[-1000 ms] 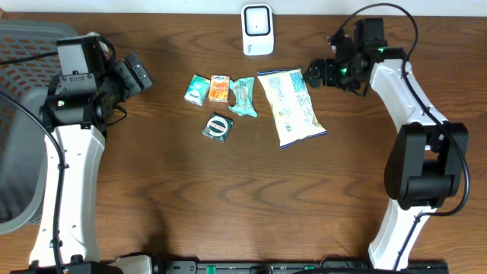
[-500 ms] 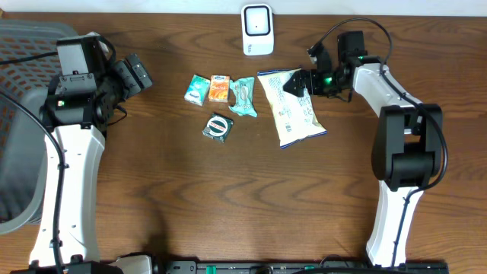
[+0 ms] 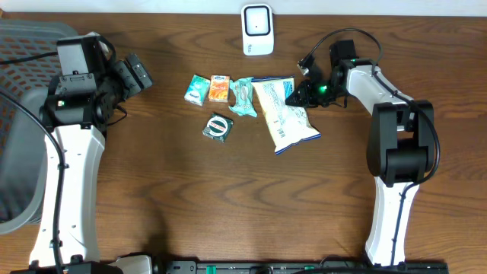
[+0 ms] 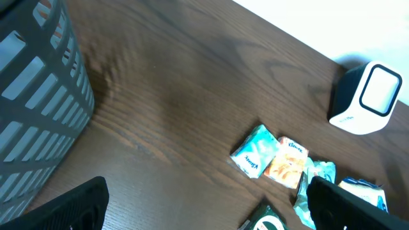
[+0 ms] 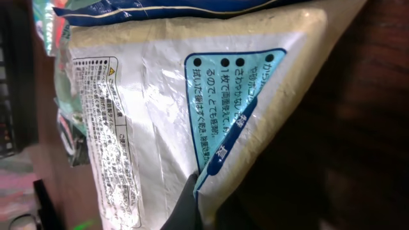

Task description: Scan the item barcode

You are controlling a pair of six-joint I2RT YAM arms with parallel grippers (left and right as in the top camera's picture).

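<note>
Japanese print in a blue-edged panel point(image 5: 238, 105), plus a small warning triangle point(image 5: 112, 65), on the white bag of wipes

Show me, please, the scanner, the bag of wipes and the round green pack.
scanner point(image 3: 257, 29): overhead view, front face.
bag of wipes: overhead view, its white middle.
round green pack point(image 3: 218, 127): overhead view, its top.

We cannot tell where the barcode sits on the bag point(image 5: 160, 115), cut off top and bottom in the right wrist view. At its corner only one fingertip point(image 5: 185, 211) shows. Left of the bag, the packets point(image 3: 220, 88) are too small to read.
</note>
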